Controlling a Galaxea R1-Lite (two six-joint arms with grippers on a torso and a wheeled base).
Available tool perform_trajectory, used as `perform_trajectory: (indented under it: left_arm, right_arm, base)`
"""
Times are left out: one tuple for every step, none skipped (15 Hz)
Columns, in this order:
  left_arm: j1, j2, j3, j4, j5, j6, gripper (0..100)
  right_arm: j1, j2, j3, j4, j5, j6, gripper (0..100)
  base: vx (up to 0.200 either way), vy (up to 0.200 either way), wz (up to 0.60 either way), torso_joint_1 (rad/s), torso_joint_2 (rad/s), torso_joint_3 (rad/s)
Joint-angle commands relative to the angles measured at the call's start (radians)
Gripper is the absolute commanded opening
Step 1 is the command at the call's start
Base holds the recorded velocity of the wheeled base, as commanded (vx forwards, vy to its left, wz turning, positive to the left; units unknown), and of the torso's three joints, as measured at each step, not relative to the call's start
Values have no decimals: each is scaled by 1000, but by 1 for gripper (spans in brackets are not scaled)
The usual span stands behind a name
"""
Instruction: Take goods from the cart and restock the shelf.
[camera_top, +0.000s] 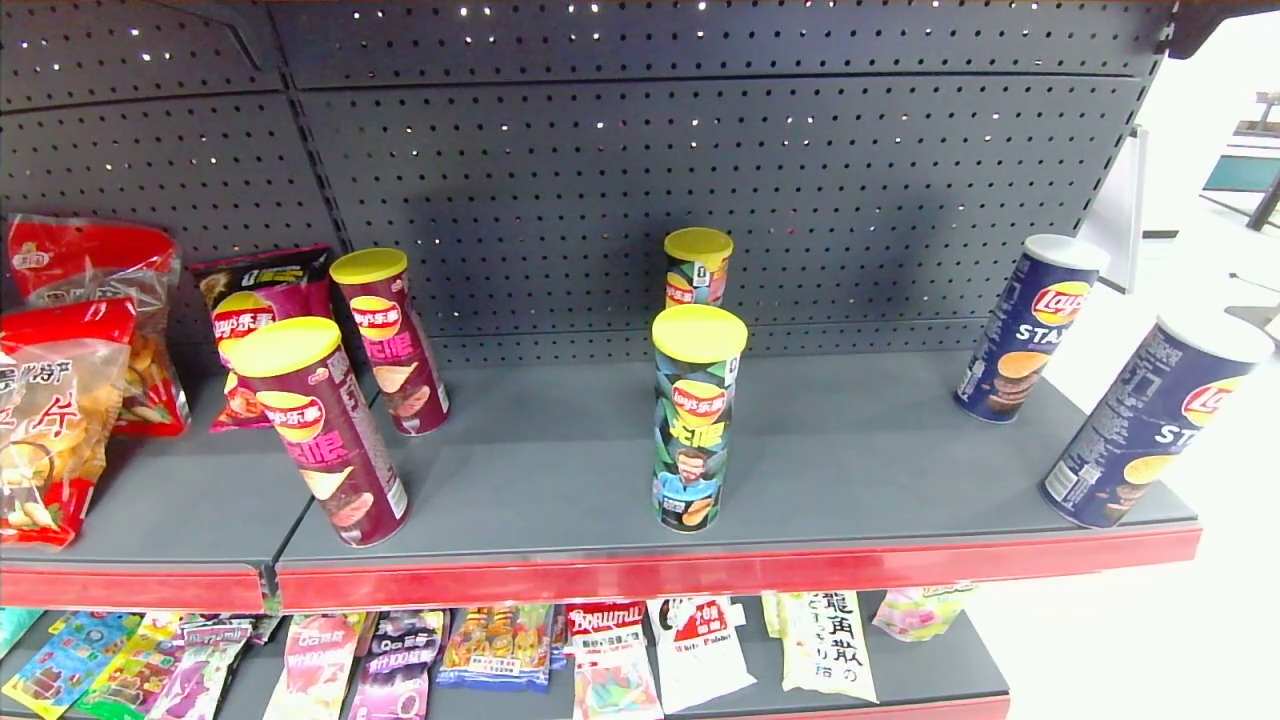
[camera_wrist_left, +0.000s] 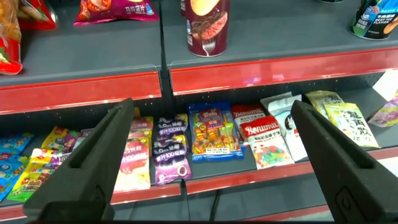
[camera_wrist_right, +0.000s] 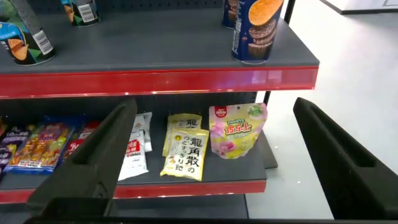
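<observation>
Six upright chip cans (camera_top: 699, 420), maroon, teal, navy

Upright chip cans (camera_top: 698, 415) on grey shelf (camera_top: 540, 460)

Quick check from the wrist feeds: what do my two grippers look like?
They match. The left gripper and the right gripper each have two matte fingers, dark grey to black. The fingers are broad at the base and taper to blunt tips, with flat bevelled faces.
</observation>
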Motion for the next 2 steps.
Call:
perform_trajectory:
  left_arm:
    - [0, 2, 1, 0, 0, 0, 100]
    - [0, 2, 1, 0, 0, 0, 100]
  right_arm:
    - [0, 0, 0, 0, 0, 0, 100]
    - [0, 0, 0, 0, 0, 0, 100]
  base:
    - [0, 0, 0, 0, 0, 0]
    - [0, 0, 0, 0, 0, 0]
